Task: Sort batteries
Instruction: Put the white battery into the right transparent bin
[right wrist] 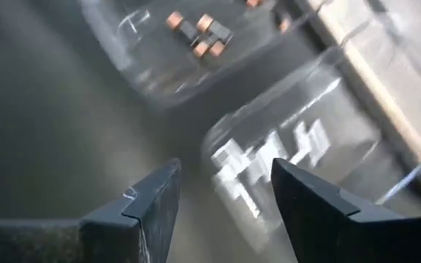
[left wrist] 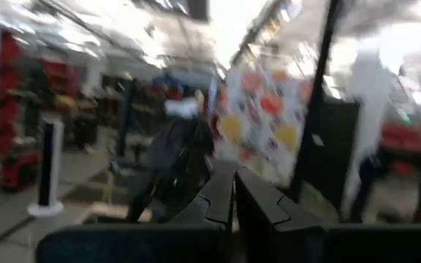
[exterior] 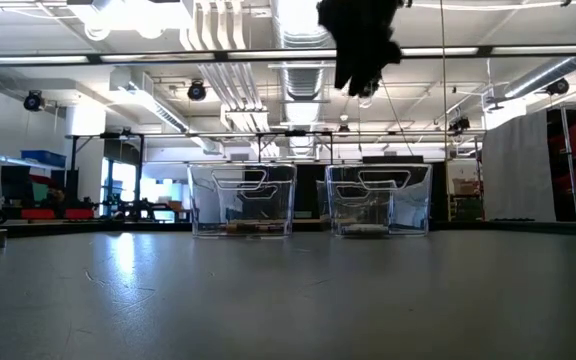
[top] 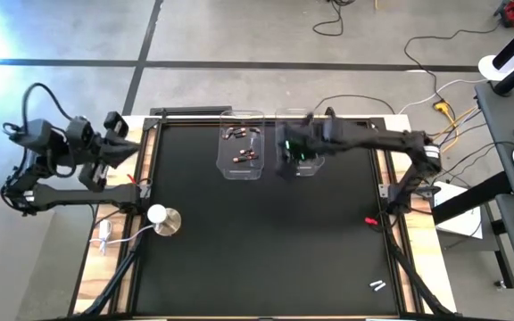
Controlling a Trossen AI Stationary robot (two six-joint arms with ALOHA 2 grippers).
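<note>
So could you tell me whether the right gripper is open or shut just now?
Open. The right gripper hangs over the right clear bin, its two fingers set apart with nothing between them; silvery batteries lie in the bin below.

My arms are dark, jointed and cable-wrapped; my right gripper (right wrist: 221,201) ends in two dark, angular, wedge-shaped fingers (right wrist: 152,201).

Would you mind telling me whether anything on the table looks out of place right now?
Two silvery-white batteries lie loose near the table's front right corner, far from both clear bins. A small red object also sits alone near the right edge.
</note>
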